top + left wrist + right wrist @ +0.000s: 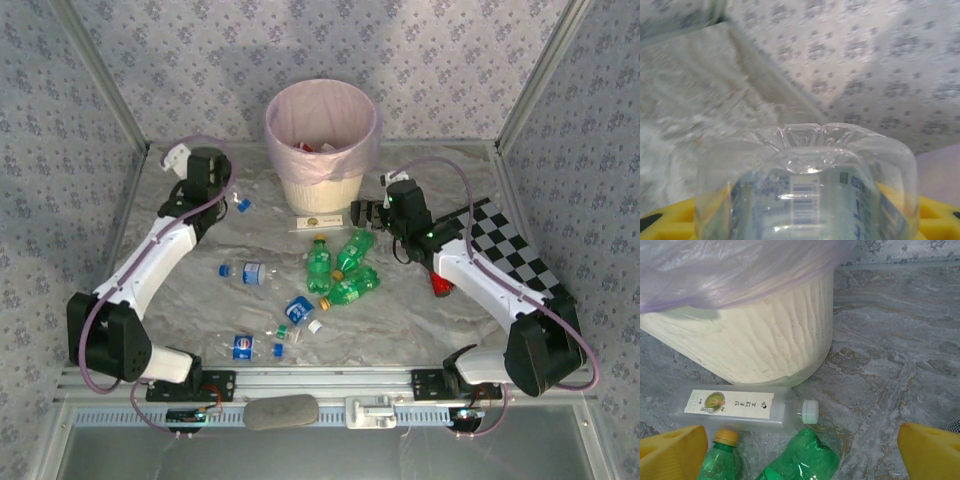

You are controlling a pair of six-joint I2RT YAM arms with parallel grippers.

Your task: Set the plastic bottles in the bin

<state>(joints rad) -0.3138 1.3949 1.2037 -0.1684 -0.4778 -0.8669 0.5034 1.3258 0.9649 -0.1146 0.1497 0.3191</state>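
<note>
Meanwhile, left hand (800, 222) tight around a clear bottle (805, 185), right hand (802, 452) wide apart, low beside the bin (765, 340).

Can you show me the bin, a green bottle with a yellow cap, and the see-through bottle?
bin (322, 190), top view, its cream wall.
green bottle (722, 461), right wrist view, its body under the yellow cap.
clear bottle (801, 200), left wrist view, its barcoded label.

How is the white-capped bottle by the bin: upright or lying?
Lying on its side: the white-capped bottle rests flat on the table beside the bin, label facing up.
</note>
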